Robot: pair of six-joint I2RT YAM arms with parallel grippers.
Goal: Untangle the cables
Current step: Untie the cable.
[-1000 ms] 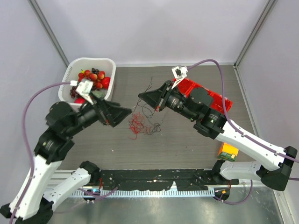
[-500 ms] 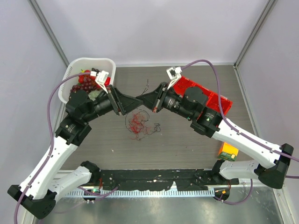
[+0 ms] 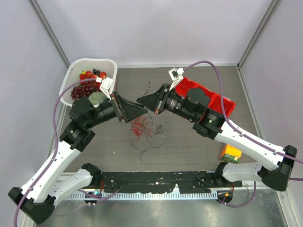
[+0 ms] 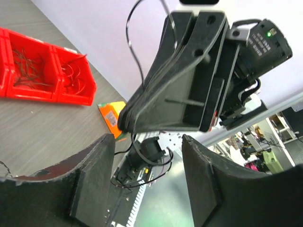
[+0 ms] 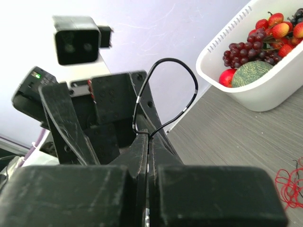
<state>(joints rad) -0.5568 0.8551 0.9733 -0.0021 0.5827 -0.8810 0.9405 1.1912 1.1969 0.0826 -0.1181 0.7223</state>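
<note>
Two black tools are being brought tip to tip over the grey wooden counter (image 3: 199,142). The right tool (image 3: 139,100) is being squeezed tight on one thin black wire (image 5: 170,59), and a loop of that wire is sticking up from its closed tips. The left tool (image 3: 143,110) is being held just beside it, with its jaws half way apart and a clear gap between them. In the left wrist view nothing is being pinched there yet.

A second ago the left tool was being held wide open and a bit further away from the right tool. Now it is being moved up close, and its jaws are being narrowed. It looks as if the same black wire is being reached for, so that it can be pulled two ways.

The small tangle of thin red and dark cables (image 3: 139,126) is lying on the counter, just under the two tools and near the middle. Half a second ago it was bunched in a tight round heap. Now it is still lying bunched up, and some dark strands (image 3: 140,152) are trailing toward the near edge. So the knot is not being loosened yet, the red part is being left bunched up, and much of the job is not done yet.

Off to the sides, a white plastic basket of fruit (image 3: 90,62) and a red plastic bin (image 3: 222,101) are being left alone.
</note>
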